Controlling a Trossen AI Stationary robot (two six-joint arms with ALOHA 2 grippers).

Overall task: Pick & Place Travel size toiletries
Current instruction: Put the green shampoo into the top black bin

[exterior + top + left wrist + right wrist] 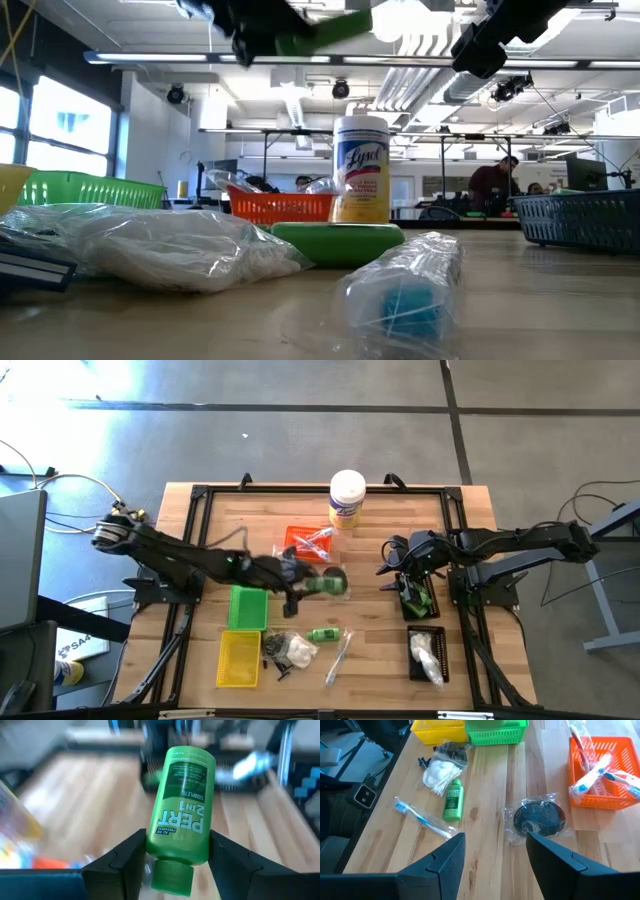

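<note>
A green Pert shampoo bottle (pixel 181 810) is clamped between the fingers of the left gripper (pixel 177 857), cap toward the wrist, and is held in the air above the table (pixel 200 530); an orange tray (pixel 300 540) lies just beside that claw; the right gripper (pixel 495 855) is seen with fingers apart and nothing between them; ahead of it lie a bagged black disc (pixel 538 818), a second green bottle (pixel 453 800), a wrapped toothbrush (pixel 422 818) and bagged cotton swabs (pixel 440 770).
</note>
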